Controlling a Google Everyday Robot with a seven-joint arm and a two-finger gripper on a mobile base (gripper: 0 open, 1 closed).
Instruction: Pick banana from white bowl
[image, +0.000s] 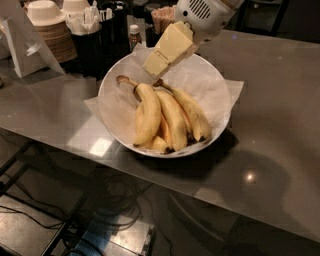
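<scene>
Counter (280, 100), one white bowl (114, 82), about four bananas (149, 112), hand (152, 65) over stems (161, 83)

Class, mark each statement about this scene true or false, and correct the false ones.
1. The banana lies in the bowl. True.
2. The gripper has lifted the banana clear of the bowl. False: the gripper hangs over the bowl's far side, and the banana lies in the bowl.
3. White paper lines the bowl. True.
4. The bowl holds just one banana. False: several lie side by side.
5. The paper bowl stack stands to the right of the bowl. False: it stands at the back left.
</scene>
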